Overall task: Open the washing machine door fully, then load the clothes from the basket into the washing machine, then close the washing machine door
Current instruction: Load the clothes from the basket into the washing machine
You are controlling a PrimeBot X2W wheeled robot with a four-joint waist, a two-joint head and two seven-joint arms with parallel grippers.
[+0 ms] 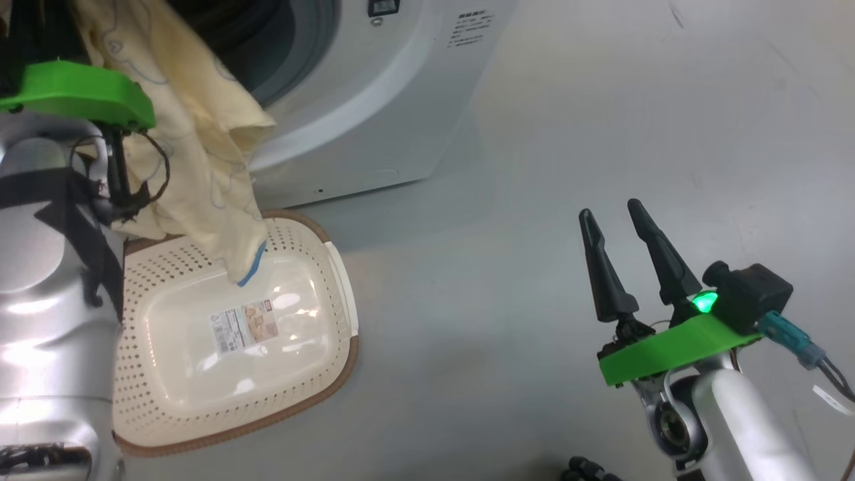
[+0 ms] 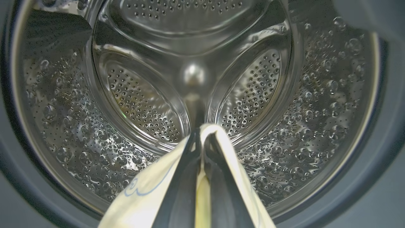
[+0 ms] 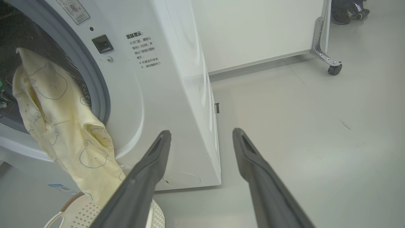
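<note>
My left gripper is shut on the clothes, a cream-yellow fabric with thin outline drawings, at the mouth of the steel drum. From the opening of the washing machine the clothes hang down, and their blue-edged end reaches into the basket on the floor just in front. In the right wrist view the same clothes drape over the grey seal. Far to the right, my right gripper stands open above the floor with nothing between its fingers. The washing machine door is out of view.
The basket holds a paper label on its bottom. Grey floor stretches to the right of the washing machine. A white panel on a castor wheel stands further back. My left forearm is close beside the basket.
</note>
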